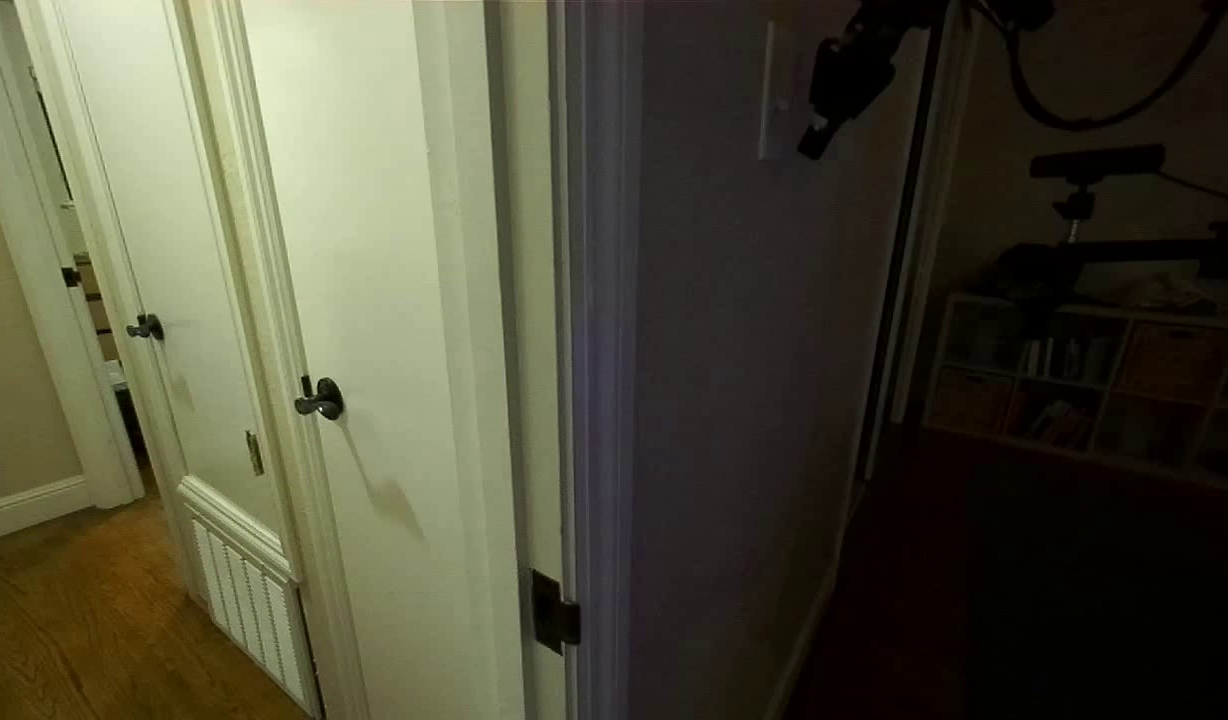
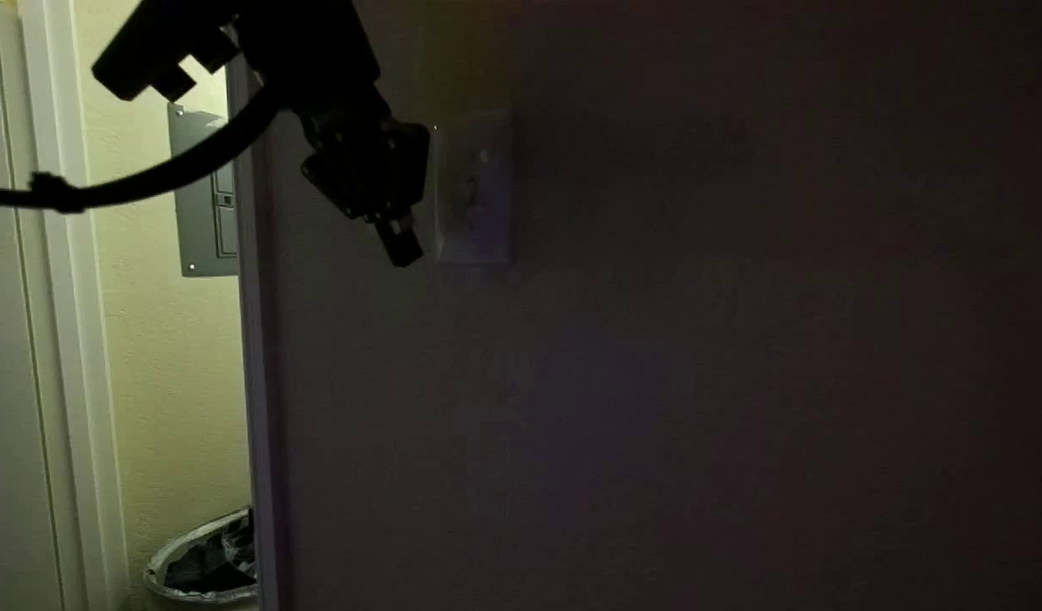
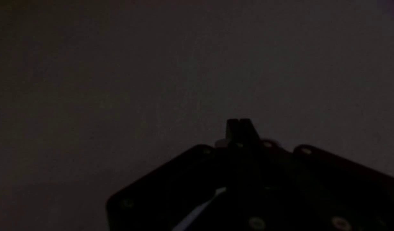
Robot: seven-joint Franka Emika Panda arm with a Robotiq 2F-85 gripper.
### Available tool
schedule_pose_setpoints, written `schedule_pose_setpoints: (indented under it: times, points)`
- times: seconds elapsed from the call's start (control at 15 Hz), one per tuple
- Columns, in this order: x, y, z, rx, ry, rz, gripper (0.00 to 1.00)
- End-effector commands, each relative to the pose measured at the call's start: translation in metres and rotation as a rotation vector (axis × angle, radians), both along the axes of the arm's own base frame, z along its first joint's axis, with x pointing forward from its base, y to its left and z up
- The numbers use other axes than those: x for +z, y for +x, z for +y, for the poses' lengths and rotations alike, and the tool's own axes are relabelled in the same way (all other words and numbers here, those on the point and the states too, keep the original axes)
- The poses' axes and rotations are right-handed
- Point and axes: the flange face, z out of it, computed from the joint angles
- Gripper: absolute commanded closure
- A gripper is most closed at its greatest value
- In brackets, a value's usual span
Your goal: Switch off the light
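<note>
The light switch plate (image 1: 771,92) is a pale upright rectangle on the dark wall, at the top in an exterior view. It also shows in an exterior view as a dim plate (image 2: 491,208) with a small toggle near its middle. No lamp is in view. My black gripper (image 1: 812,142) points down beside the plate, with a small gap in the picture. Its fingertips (image 2: 404,251) show beside the plate's lower edge; I cannot tell whether they touch the wall. In the wrist view the fingertips (image 3: 238,120) are together with nothing between them. The plate is not visible there.
The room around the arm is dark. A lit hallway has white doors with dark knobs (image 1: 320,398). A door frame (image 1: 604,350) edges the switch wall. A grey electrical panel (image 2: 205,195) and a bin (image 2: 160,585) stand beyond it. A cube shelf (image 1: 1099,385) is at the back.
</note>
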Motion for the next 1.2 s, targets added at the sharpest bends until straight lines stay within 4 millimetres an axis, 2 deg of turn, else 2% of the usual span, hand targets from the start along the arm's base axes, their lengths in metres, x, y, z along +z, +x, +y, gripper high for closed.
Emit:
schedule_pose_setpoints:
  times: [0.0,0.27,0.67,0.73,0.87,1.13]
  points:
    - [-0.014,-0.037,0.022,0.026,0.02,0.161,0.96]
    - [-0.045,-0.071,0.042,0.021,0.04,0.363,0.96]
    - [-0.082,-0.115,0.053,-0.019,0.091,0.545,0.95]
    - [-0.08,-0.09,0.049,0.017,0.063,0.516,0.95]
    - [-0.085,-0.098,0.05,0.007,0.07,0.539,0.95]
    - [-0.086,-0.1,0.05,0.002,0.073,0.541,0.95]
